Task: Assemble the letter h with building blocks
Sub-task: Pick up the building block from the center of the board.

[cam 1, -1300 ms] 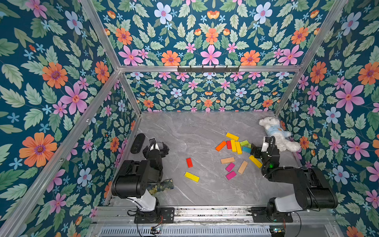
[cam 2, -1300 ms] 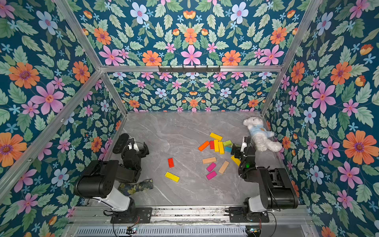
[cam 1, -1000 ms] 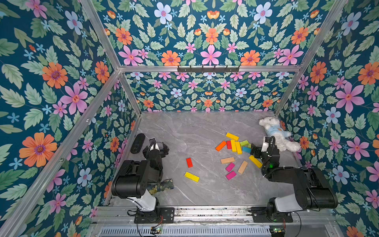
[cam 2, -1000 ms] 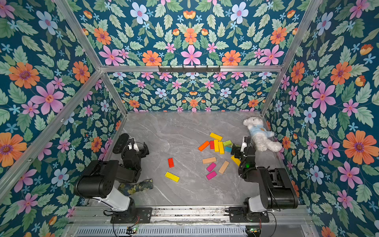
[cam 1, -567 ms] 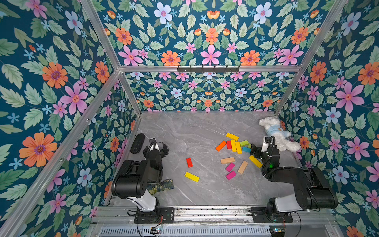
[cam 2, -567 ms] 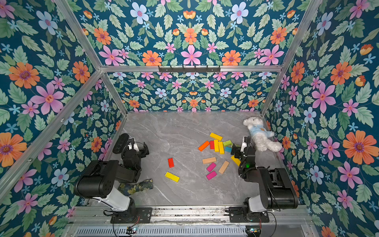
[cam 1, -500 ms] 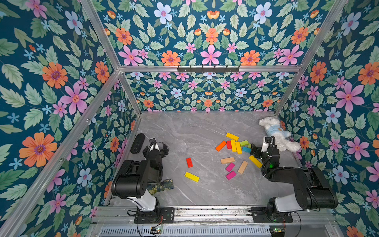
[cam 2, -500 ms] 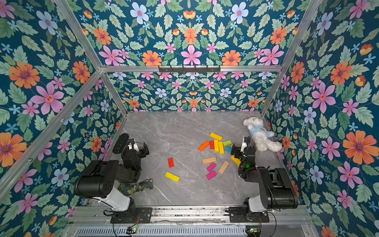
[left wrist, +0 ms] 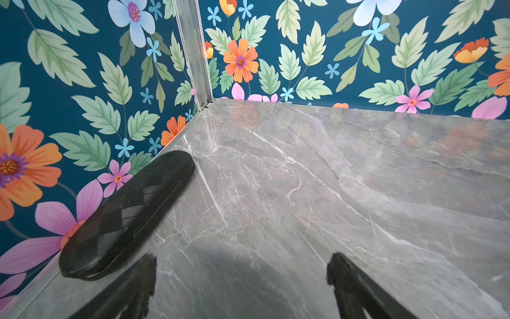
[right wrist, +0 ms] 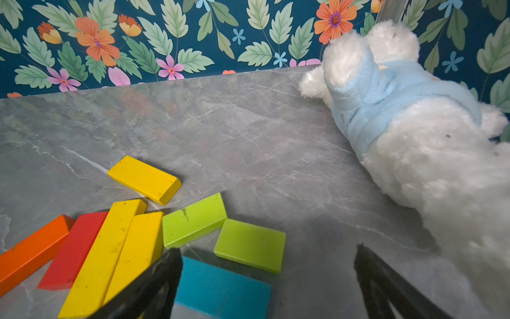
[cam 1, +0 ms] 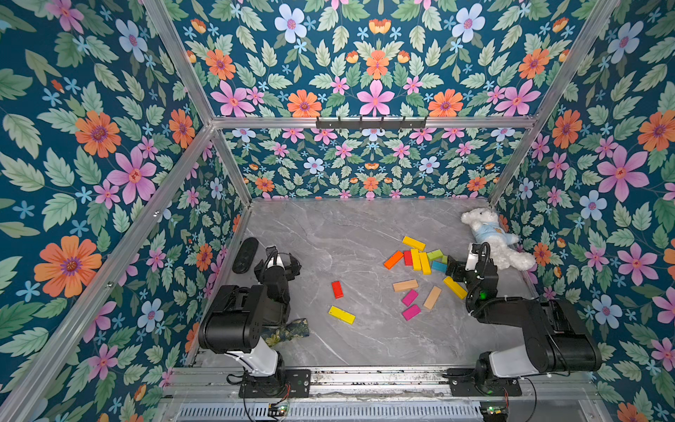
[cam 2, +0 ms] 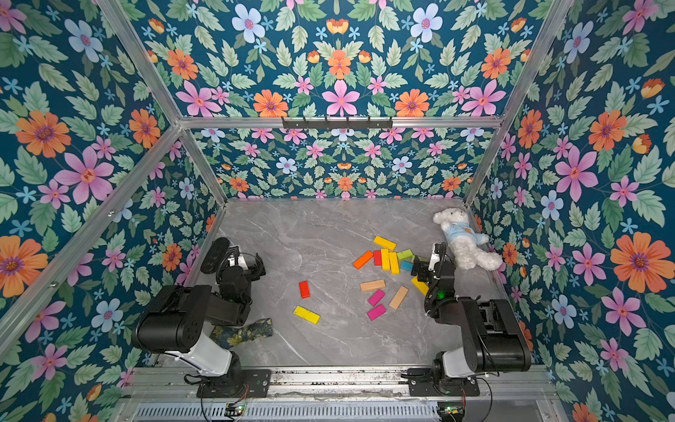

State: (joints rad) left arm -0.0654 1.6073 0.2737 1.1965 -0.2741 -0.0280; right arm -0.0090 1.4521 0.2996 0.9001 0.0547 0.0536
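Task item: building blocks (cam 1: 415,259). Main heap right of centre in both top views, flat on grey marble table (cam 1: 347,226).
Heap detail: orange, red, 2 yellow lie side by side, touching; 2 lime + blue block (right wrist: 220,287) just beside them.
Strays: red block (cam 1: 337,289) & yellow block (cam 1: 341,315) centre-low, apart from heap; wood + pink pcs below heap.
Progress: no h formed yet, by the look of it.
R gripper (right wrist: 267,251): jaws spread wide, empty; low over blue block, contact n/k.
L gripper (left wrist: 240,262): jaws spread, empty; left of frame in top views, beside black case (left wrist: 124,215), well apart from blocks.
Other: plush bear (cam 1: 493,237) upper right, near R gripper; floral cloth (cam 1: 288,329) under L arm.
Risk 1: pcs packed tight, so closing may catch 2 or shove neighbours.
Risk 2: outer finger may snag bear fur on swing.
Risk 3: flat plank, low edge, so pads may slip off.
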